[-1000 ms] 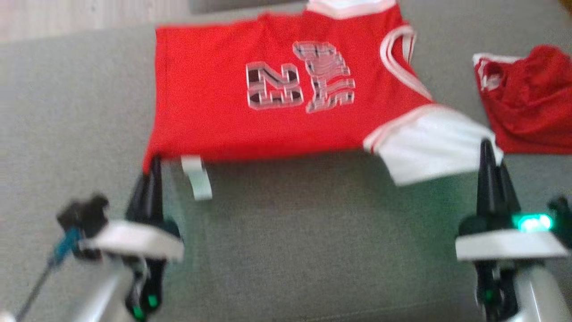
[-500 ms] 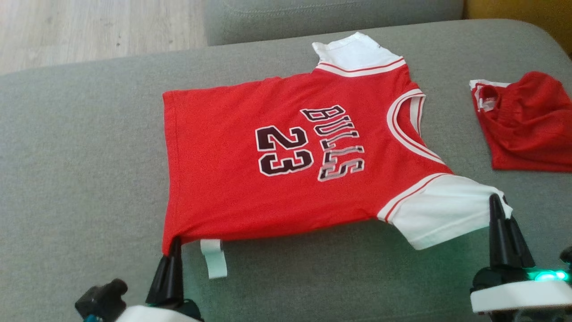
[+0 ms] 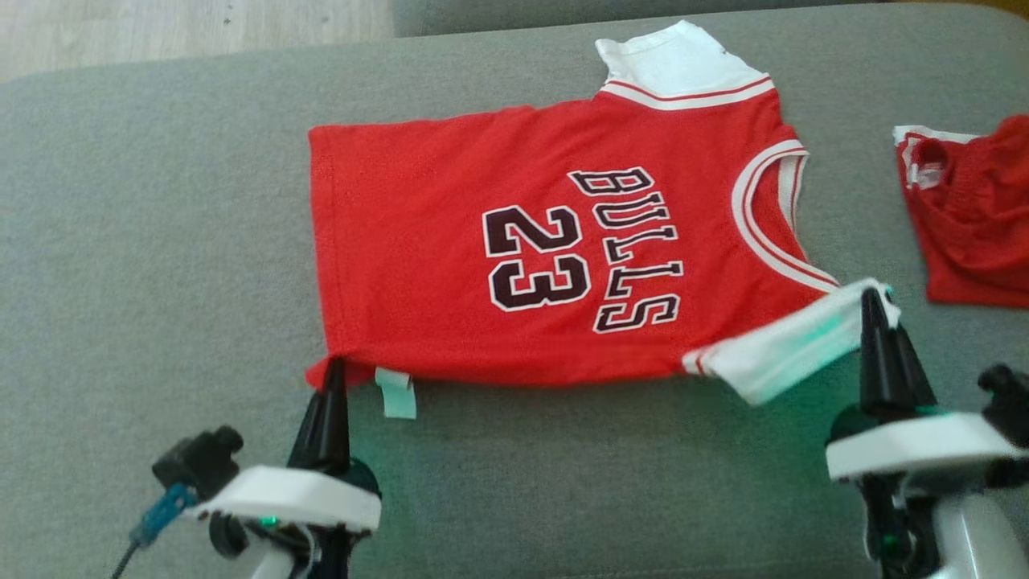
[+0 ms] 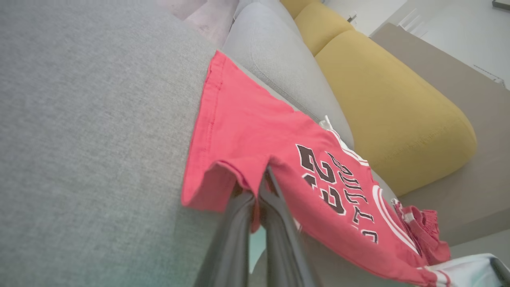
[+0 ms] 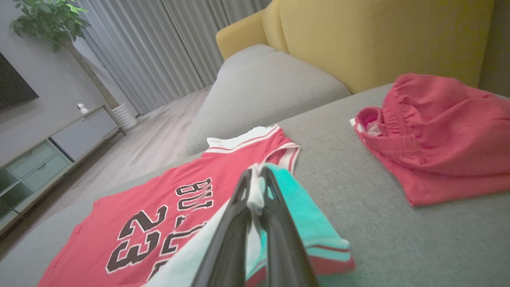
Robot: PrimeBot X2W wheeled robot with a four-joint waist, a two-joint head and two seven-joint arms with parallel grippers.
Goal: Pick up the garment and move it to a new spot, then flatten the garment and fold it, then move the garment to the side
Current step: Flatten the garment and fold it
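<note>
While both arms reach in from the near edge, the red jersey point(image 3: 450, 265) lies spread on the grey sofa seat point(image 3: 145, 241), print side up, lettered "BULLS 23". Its hem faces the robot's left and its neckline the robot's right.

Item one: the left end effector point(image 3: 334, 366) has its fingers closed together on the near hem corner. The left wrist view shows red fabric pinched between them, with the corner raised off the seat in a small fold. A pale care label point(image 3: 396, 392) hangs from the near edge, just beside this end effector.

Item two: the right end effector point(image 3: 870, 296) has its fingers closed on the edge of the near sleeve point(image 3: 784, 350), which is white. The right wrist view shows white cloth caught between the fingertips. The sleeve is lifted, tilted and tinted green.

Item three: the far sleeve point(image 3: 675, 64), also white, lies flat toward the back of the seat. The middle of the jersey rests on the seat, largely smooth.

Item four: red shorts point(image 3: 977, 217) lie crumpled on the same seat to the robot's right, apart from the jersey. A yellow backrest point(image 4: 390, 99) stands behind the seat. Wooden floor point(image 3: 161, 32) shows past the seat's far edge.
</note>
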